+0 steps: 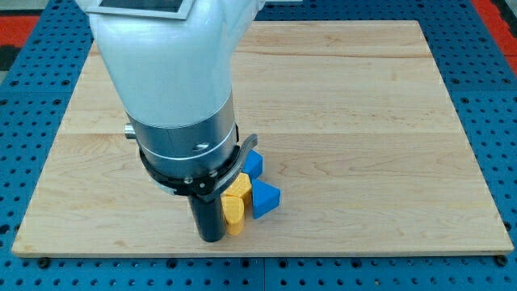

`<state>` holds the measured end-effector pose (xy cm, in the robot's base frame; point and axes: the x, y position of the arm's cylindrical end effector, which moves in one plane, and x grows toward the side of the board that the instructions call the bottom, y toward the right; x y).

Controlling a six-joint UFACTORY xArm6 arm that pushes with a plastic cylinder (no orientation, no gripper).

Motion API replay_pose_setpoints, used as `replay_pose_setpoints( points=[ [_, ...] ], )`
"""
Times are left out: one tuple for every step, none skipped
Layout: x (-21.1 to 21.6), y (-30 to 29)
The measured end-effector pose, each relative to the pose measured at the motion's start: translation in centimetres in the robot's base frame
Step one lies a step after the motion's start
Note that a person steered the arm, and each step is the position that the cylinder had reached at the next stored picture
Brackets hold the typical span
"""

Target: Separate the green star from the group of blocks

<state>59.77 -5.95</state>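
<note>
My tip (212,238) rests on the wooden board (363,121) near the view's bottom edge, left of centre. It stands right against the left side of a yellow block (233,212). A second yellow block (239,187) sits just above that one. A blue triangular block (265,199) lies to their right, and another blue block (254,164) lies above, partly under the arm. No green star shows; the arm's wide body (174,89) hides the board behind and left of the cluster.
The board's bottom edge (323,254) runs close below the tip and the blocks. A blue pegboard surface (485,48) surrounds the board.
</note>
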Motion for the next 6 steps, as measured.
replay_pose_setpoints(
  points=[
    [-0.4, -3.6],
    [-3.0, -10.7],
    [-8.5, -17.9],
    [-16.2, -22.5],
    [-27.9, -24.0],
    [-39.5, -24.2]
  ],
)
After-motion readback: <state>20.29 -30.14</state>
